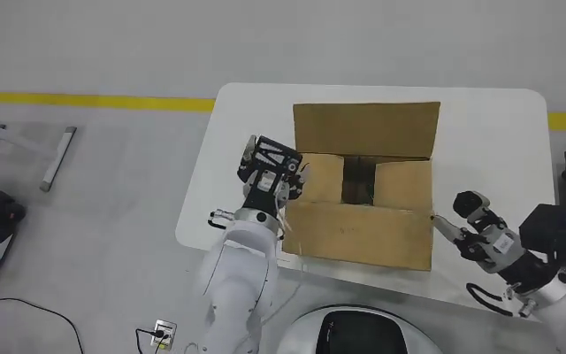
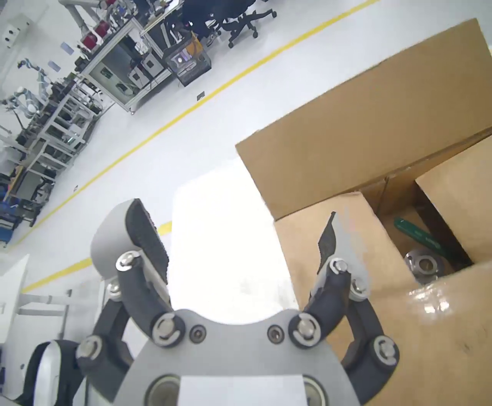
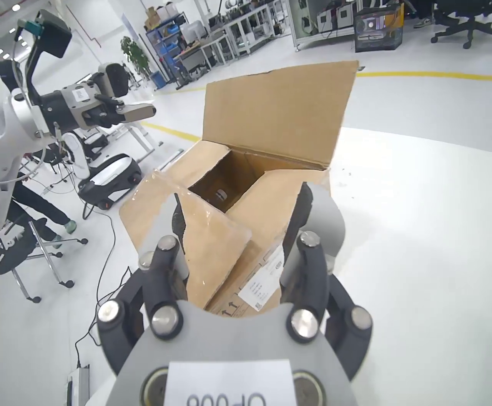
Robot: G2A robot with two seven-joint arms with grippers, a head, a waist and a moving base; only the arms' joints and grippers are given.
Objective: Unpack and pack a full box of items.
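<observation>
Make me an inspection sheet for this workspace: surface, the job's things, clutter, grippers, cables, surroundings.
surface: white table with rounded corners, bearing the box.
job's things: cardboard box, flaps open; inside it a green item and a round metal part.
clutter: nothing seen.
grippers: left gripper open, beside one end of the box; right gripper open, at a corner of the box at the other end.
cables: black cable and a power strip on the floor.
surroundings: yellow floor line; racks and office chairs in the room behind.
</observation>
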